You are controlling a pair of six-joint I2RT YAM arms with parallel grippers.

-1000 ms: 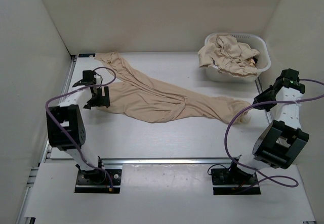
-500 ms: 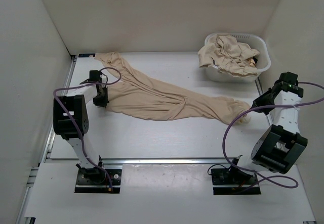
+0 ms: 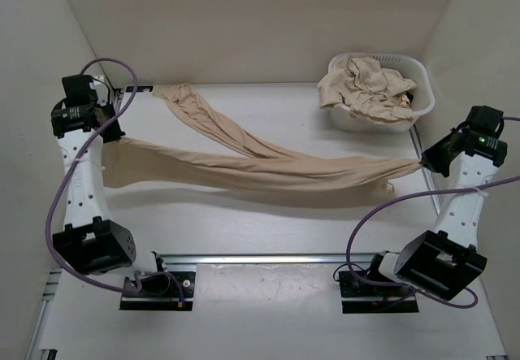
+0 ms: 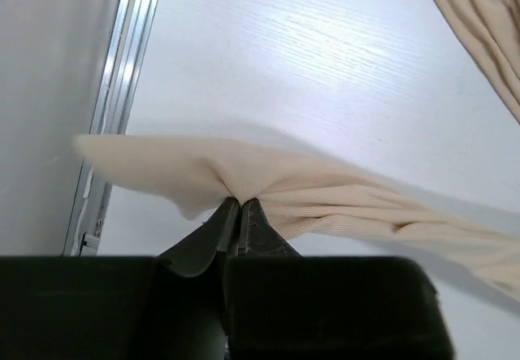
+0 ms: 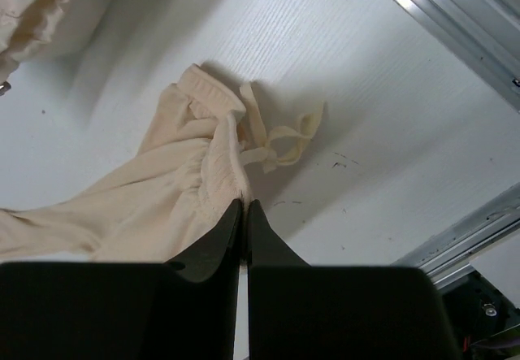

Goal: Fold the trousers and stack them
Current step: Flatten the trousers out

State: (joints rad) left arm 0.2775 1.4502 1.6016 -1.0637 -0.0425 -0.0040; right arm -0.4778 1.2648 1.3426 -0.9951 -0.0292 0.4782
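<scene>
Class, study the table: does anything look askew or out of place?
The trousers hang stretched between the left gripper and right gripper, but one leg is askew: it trails toward the far-left corner of the table, away from the other leg.

Soft, even white light filled the overhead view, bright and without hard edges. The stretched trousers (image 3: 268, 169) threw a faint, diffuse shadow on the pale table (image 3: 244, 230), falling toward 6 o'clock. In the left wrist view a glossy glare patch sat on the table near 12 o'clock. A grey shadow lay beneath the cloth, whose loose edge at 9 o'clock looked soft. The left gripper (image 4: 238, 218) at 6 o'clock was near-featureless black. The right wrist view dimmed toward 10 o'clock and held a darker shadow beside the cloth at centre. Sheen ran along the metal rail (image 5: 439, 10) at 2 o'clock, and the right gripper (image 5: 244, 222) was equally underexposed.
</scene>
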